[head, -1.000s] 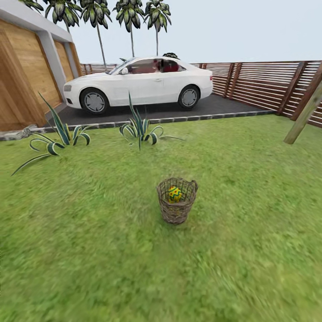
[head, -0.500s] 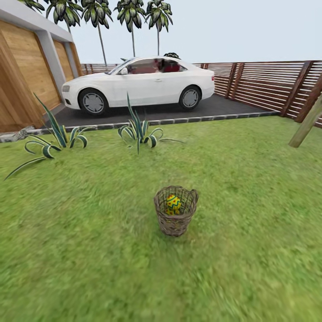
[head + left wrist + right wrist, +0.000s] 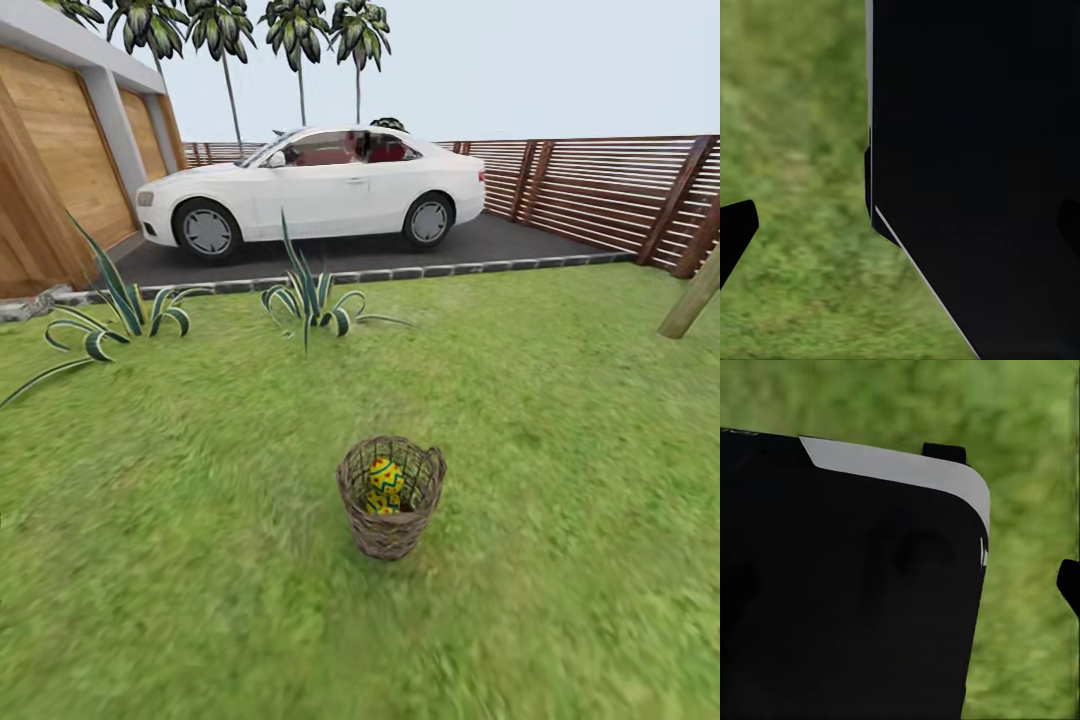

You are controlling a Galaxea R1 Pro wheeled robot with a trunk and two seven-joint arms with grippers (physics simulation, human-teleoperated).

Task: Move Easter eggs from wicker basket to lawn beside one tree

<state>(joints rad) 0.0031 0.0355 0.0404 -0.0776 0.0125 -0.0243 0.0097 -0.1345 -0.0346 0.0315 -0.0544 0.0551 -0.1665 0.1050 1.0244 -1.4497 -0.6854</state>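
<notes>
A small round brown wicker basket point(image 3: 391, 497) stands on the mottled green lawn point(image 3: 200, 560), holding yellow zigzag-painted Easter eggs point(image 3: 384, 480). Both my claws look open.

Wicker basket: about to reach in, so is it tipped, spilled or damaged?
Nothing stands out. The wicker basket stands upright on the lawn, with Easter eggs inside and none lying on the grass around it.

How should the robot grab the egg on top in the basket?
Probably from straight above. The wicker basket stands upright on the lawn with its mouth open to the sky, and its woven walls block the sides. The top egg looks upright, so the fingers would best close across its rounded middle.
</notes>
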